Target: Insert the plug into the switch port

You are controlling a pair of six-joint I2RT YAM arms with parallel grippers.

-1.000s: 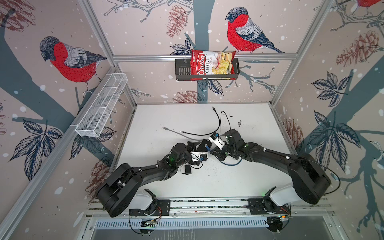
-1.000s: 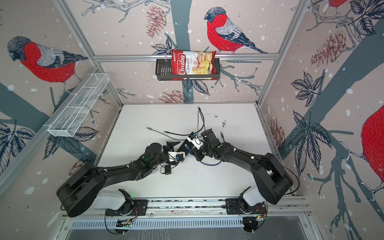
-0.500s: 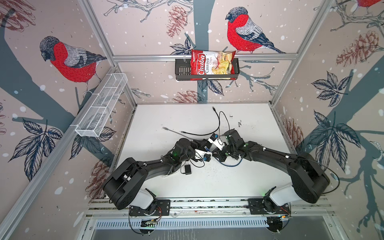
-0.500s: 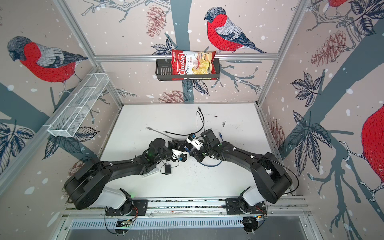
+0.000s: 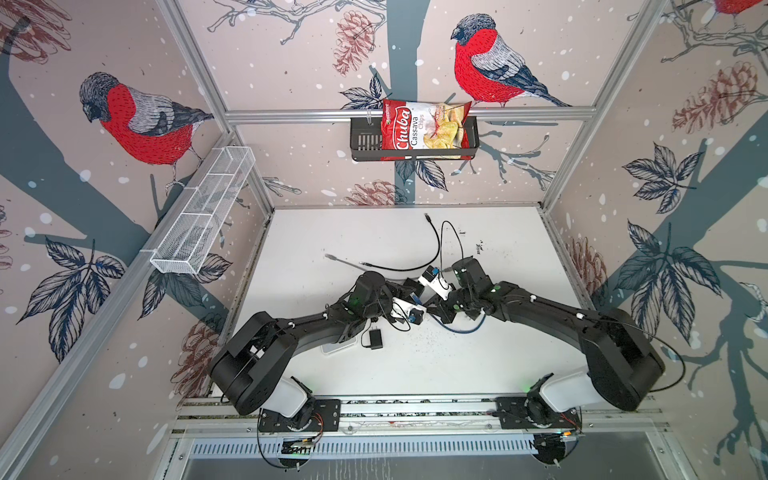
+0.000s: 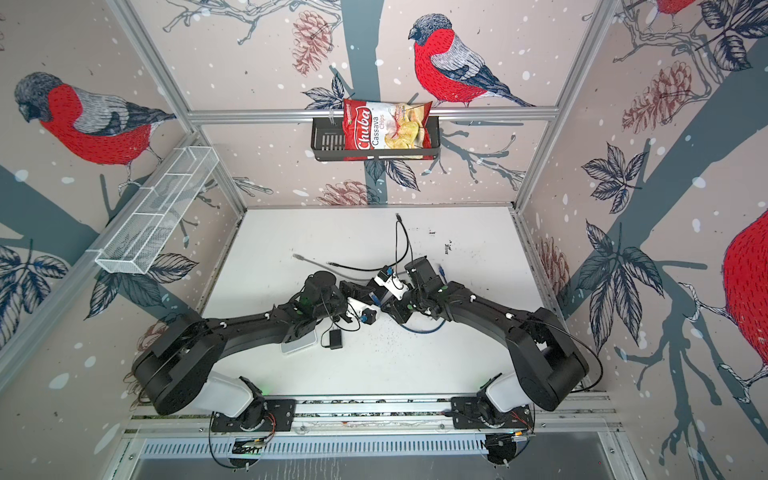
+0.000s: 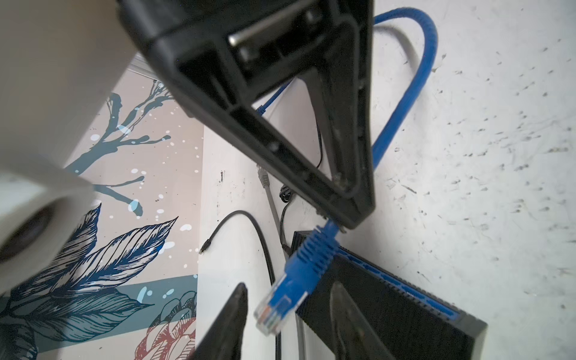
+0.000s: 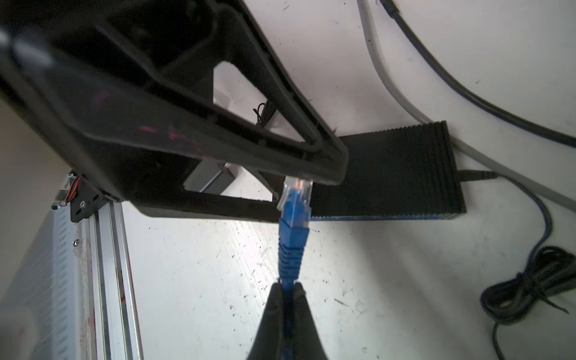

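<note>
The plug (image 7: 280, 299) is a blue network plug with a clear tip on a blue cable (image 7: 402, 103). My right gripper (image 8: 287, 285) is shut on the cable just behind the plug's ribbed boot and holds it above the table. My left gripper (image 7: 290, 285) stands open around the plug's tip, with a gap on each side. The switch (image 8: 389, 174) is a black ribbed box with a blue front, lying on the table right behind the plug. In both top views the two grippers (image 5: 415, 293) (image 5: 430, 311) meet mid-table and hide most of the switch.
A black power adapter (image 5: 376, 338) and a flat white device (image 5: 338, 347) lie under the left arm. Grey (image 5: 345, 262) and black (image 5: 436, 245) cables trail toward the back. A coiled black cord (image 8: 526, 290) lies beside the switch. A chips bag (image 5: 424, 129) sits in a wall basket.
My left gripper has moved right to the plug, and its jaws have narrowed around the tip. The right gripper has held the cable in place.
</note>
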